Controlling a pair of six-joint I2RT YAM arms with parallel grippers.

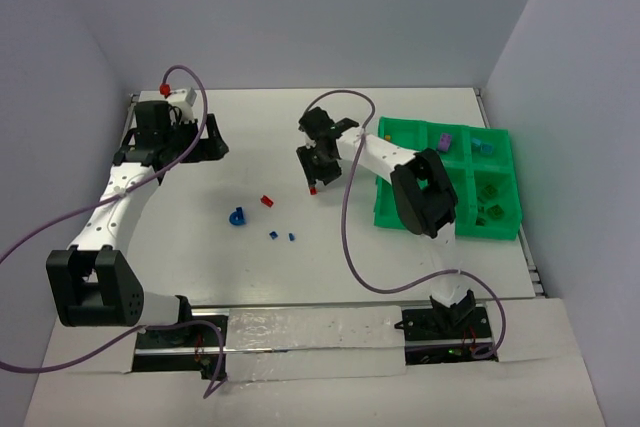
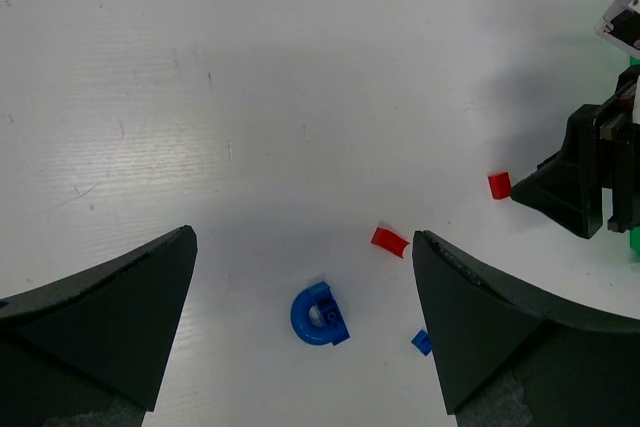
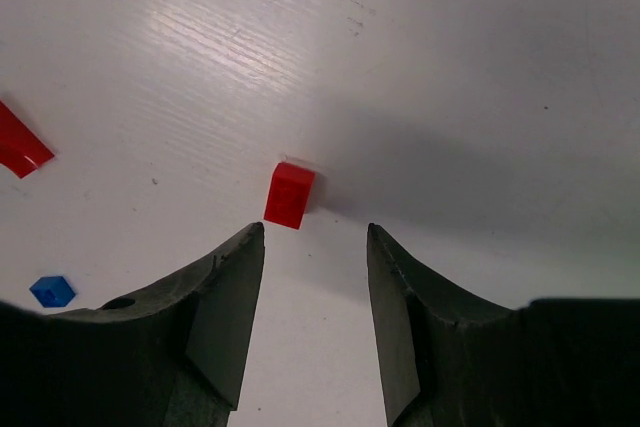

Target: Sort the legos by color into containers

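A small red brick (image 3: 289, 195) lies on the white table just past the left fingertip of my right gripper (image 3: 313, 228), which is open with nothing between its fingers. From above, that gripper (image 1: 318, 179) points down beside the same red brick (image 1: 313, 190). A blue arch brick (image 2: 320, 315), a curved red brick (image 2: 390, 240) and a tiny blue brick (image 2: 421, 342) lie below my left gripper (image 2: 304, 235). It is wide open and hovers high at the back left (image 1: 212, 137). The green tray (image 1: 397, 215) stands at the right.
The tray's compartments hold a purple brick (image 1: 445, 141), a blue brick (image 1: 484, 146) and green bricks (image 1: 492, 211). Two tiny blue bricks (image 1: 272, 235) lie mid-table. Purple cables loop from both arms over the table. Walls close in the back and the sides.
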